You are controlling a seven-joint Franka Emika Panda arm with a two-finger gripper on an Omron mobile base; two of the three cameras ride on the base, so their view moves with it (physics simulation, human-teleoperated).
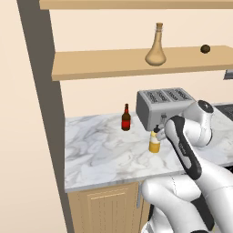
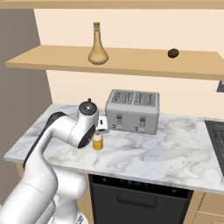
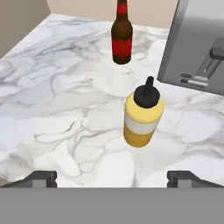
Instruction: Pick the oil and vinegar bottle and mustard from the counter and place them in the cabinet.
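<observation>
The oil and vinegar bottle (image 1: 155,48) (image 2: 98,46) stands upright on the lower plank shelf of the cabinet (image 1: 104,63) (image 2: 131,61). On the counter (image 1: 100,154) (image 2: 175,148), just in front of the toaster's left corner, stands the yellow mustard (image 1: 154,144) (image 2: 98,141) (image 3: 142,118), its dark nozzle pointing up. My gripper (image 3: 111,177) hangs above and slightly short of the mustard, open, its two fingertips (image 3: 41,178) set wide apart with nothing between them. In the base views my hand (image 1: 162,124) (image 2: 101,124) hovers just short of the mustard's cap.
A silver toaster (image 1: 164,107) (image 2: 133,111) (image 3: 197,43) stands close behind the mustard. A small dark red bottle (image 1: 126,118) (image 3: 121,37) is further left on the marble. A small dark round object (image 1: 205,48) (image 2: 173,53) lies on the shelf's right part. A black stovetop (image 2: 216,140) borders the counter's right end.
</observation>
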